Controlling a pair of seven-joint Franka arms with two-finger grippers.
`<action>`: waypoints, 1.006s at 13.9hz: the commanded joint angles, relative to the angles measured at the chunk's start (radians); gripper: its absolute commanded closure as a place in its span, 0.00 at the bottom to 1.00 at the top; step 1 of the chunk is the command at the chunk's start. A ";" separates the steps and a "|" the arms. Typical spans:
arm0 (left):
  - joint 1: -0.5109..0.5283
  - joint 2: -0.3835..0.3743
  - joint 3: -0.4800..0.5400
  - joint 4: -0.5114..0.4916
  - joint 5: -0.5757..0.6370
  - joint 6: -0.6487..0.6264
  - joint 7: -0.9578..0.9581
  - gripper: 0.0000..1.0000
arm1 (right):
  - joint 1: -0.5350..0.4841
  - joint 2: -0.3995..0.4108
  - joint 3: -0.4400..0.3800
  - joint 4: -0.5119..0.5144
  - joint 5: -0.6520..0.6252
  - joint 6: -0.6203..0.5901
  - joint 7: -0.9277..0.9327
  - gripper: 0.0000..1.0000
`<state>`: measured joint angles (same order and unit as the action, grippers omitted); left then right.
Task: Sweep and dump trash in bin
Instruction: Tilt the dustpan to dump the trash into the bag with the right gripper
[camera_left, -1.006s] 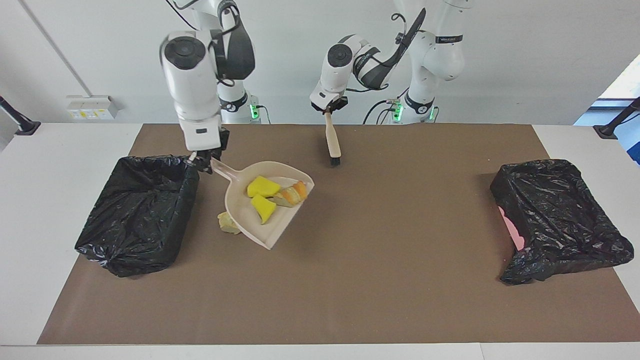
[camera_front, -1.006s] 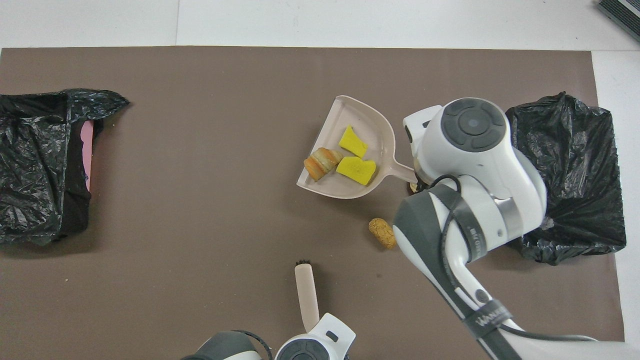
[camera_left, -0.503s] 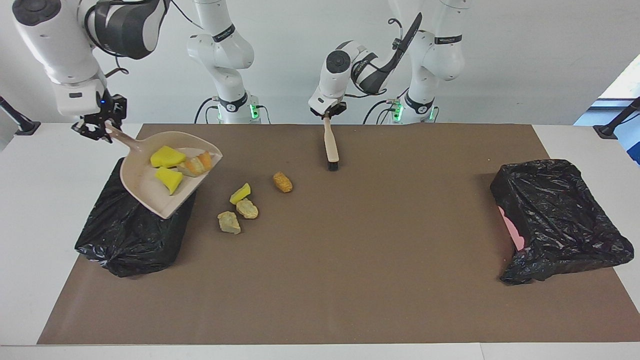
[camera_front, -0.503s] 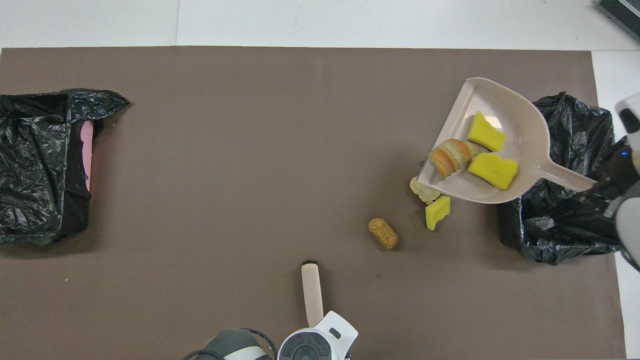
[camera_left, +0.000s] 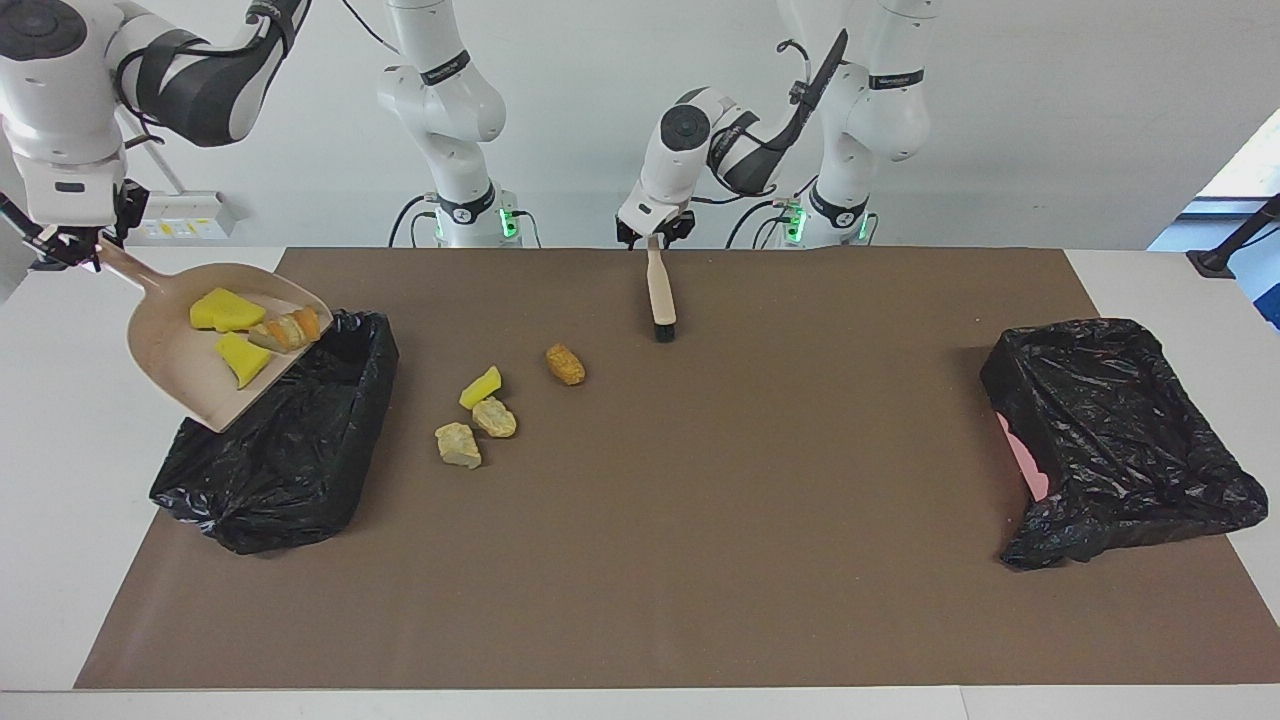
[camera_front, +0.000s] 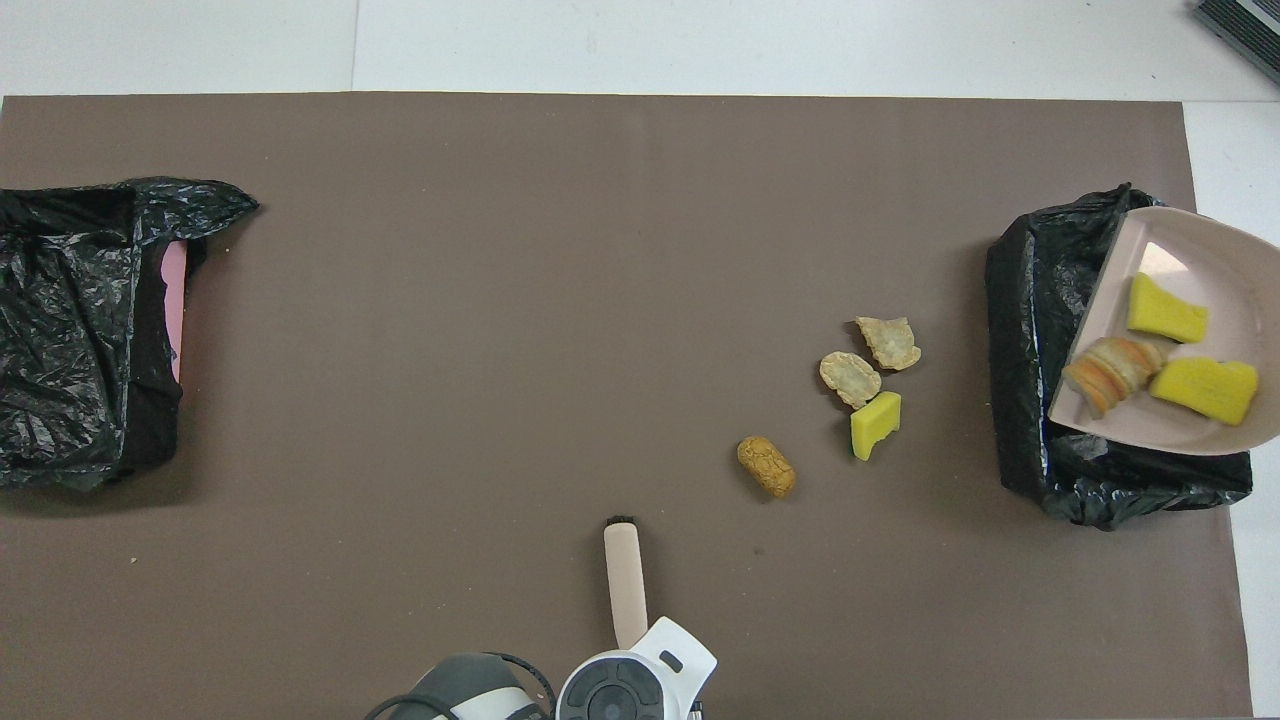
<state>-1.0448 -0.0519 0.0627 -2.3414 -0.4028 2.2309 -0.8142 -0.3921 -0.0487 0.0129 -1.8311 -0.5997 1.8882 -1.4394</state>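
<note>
Right gripper (camera_left: 62, 243): clamped the handle of the dustpan (camera_left: 180, 375), raised over the black-bagged bin (camera_left: 290, 470) at the right arm's end of the tabletop. Carried three trash pieces (camera_left: 225, 312), not yet dumped. Left gripper (camera_left: 652, 238): pinched the brush (camera_left: 660, 290) near the robots' edge. Left four loose pieces (camera_left: 493, 417) unswept on the mat (camera_left: 700, 520), beside the bin.

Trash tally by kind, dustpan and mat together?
yellow foam wedges: 3
bread-like lumps: 4
Total: 7
</note>
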 joint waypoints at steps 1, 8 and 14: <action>0.098 0.033 -0.001 0.121 0.108 -0.019 0.044 0.00 | -0.001 -0.002 0.010 -0.086 -0.151 0.089 -0.018 1.00; 0.363 0.159 0.000 0.365 0.417 -0.023 0.303 0.00 | 0.083 -0.013 0.018 -0.125 -0.372 0.157 -0.164 1.00; 0.633 0.123 0.000 0.589 0.415 -0.228 0.685 0.00 | 0.154 -0.016 0.027 0.034 -0.410 0.064 -0.090 1.00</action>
<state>-0.4819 0.0852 0.0785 -1.8544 -0.0050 2.1420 -0.2230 -0.2535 -0.0513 0.0306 -1.8789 -1.0048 2.0160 -1.5375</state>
